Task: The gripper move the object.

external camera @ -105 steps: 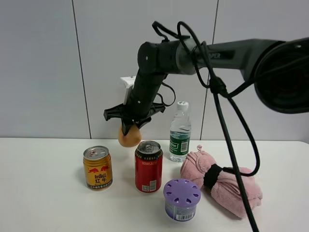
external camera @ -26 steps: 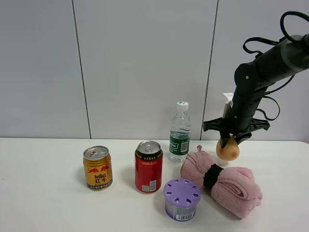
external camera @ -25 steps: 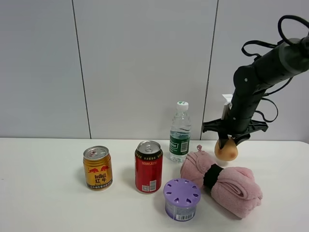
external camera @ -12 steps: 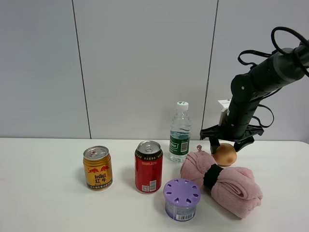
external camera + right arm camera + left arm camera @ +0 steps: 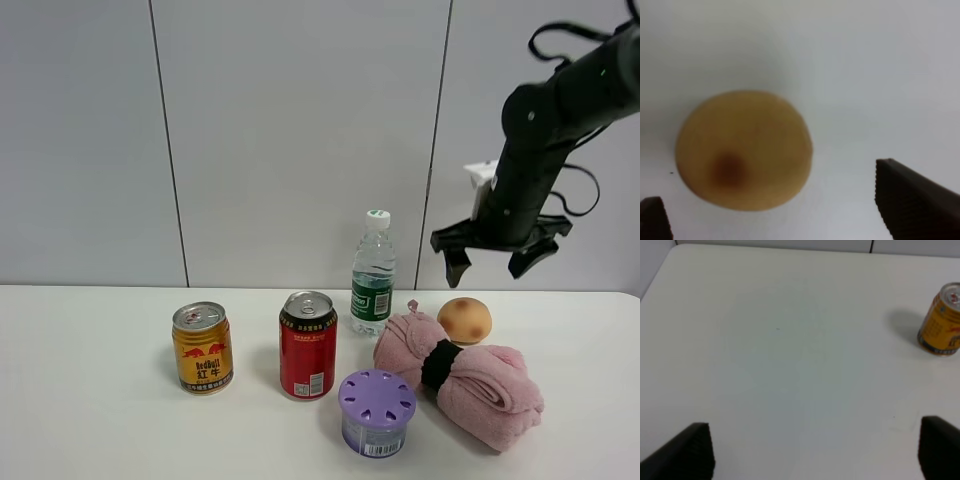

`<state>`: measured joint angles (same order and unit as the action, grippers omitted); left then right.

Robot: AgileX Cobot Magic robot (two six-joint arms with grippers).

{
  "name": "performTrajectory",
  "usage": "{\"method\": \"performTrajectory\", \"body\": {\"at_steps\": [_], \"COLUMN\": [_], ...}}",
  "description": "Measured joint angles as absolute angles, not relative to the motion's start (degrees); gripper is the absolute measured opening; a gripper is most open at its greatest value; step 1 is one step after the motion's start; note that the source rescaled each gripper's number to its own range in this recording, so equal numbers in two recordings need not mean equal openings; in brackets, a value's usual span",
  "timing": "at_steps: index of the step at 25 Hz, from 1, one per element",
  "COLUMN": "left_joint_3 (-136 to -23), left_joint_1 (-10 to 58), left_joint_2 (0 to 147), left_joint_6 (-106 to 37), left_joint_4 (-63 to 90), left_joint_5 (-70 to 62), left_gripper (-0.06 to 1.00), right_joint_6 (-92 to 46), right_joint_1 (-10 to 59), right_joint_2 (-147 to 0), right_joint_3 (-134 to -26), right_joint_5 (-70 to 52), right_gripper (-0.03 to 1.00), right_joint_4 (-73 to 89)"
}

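The tan-orange bun-like ball (image 5: 465, 319) rests on the white table behind the pink rolled towel (image 5: 460, 377), touching or very close to it. My right gripper (image 5: 496, 258), a black claw on a thick black arm, hangs open and empty in the air a little above and to the right of the ball. In the right wrist view the ball (image 5: 744, 149) lies on the table below the spread fingers (image 5: 912, 197), apart from them. My left gripper (image 5: 815, 450) is open over bare table; only its two finger tips show.
A gold can (image 5: 202, 347), a red can (image 5: 307, 344), a water bottle (image 5: 373, 272) and a purple-lidded tub (image 5: 376, 412) stand on the table (image 5: 90, 400) left of the towel. The gold can also shows in the left wrist view (image 5: 941, 320).
The right gripper carried the ball from above the red can to the right, lowered it behind the towel, let it go and rose with its fingers open.
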<state>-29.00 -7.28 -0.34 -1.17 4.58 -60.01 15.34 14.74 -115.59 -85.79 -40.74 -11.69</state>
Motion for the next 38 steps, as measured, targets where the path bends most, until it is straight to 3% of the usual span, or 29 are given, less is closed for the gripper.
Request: {"method": "performTrajectory", "body": {"at_steps": [11, 26, 38], "left_joint_3": [-29.0, -29.0, -29.0], "left_joint_1": [-7.3, -7.3, -7.3], "left_joint_2": [-0.3, -0.3, -0.3], "left_joint_6": [-1.2, -1.2, -1.2], "left_joint_4": [4.6, 4.6, 4.6], "left_joint_5": [-60.0, -60.0, -60.0], "left_gripper": [1.00, 1.00, 1.00], "right_joint_6": [-1.1, -7.7, -6.3], "right_joint_1": [14.7, 14.0, 2.9], "right_joint_2": [-89.0, -61.6, -30.8], "right_joint_3": [-85.8, -85.0, -54.2], "right_joint_5": [-45.8, -60.5, -59.0], "right_gripper": [0.75, 0.75, 0.75], "right_joint_4": [-4.8, -4.4, -1.1]}}
